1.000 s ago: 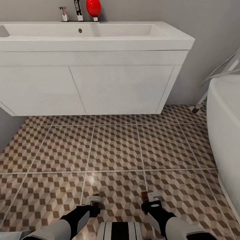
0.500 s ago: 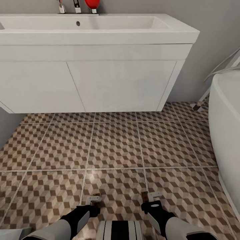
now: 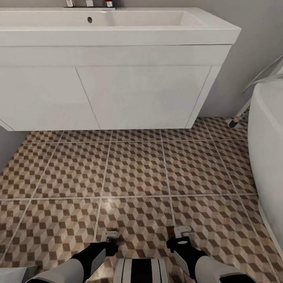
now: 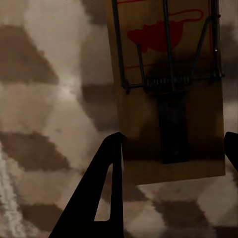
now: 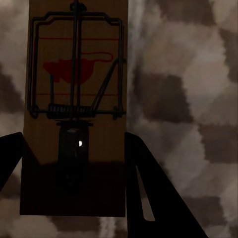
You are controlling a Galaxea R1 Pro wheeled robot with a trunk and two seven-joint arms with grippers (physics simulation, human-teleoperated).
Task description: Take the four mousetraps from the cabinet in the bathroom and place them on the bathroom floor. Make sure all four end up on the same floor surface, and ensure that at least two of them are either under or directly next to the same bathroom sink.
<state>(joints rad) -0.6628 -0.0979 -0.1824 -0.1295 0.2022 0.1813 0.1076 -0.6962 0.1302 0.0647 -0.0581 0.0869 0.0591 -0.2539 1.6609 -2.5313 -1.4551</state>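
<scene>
A mousetrap is clamped between the jaws of the left gripper, and a second mousetrap is clamped in the jaws of the right gripper; each board is gripped by its long edges near one end, so that the wire spring and the red mark are left clear of the fingers. Both are held low over the bathroom floor, in front of the sink and well short of its vanity, presumably so that they can be set down beside it.
</scene>
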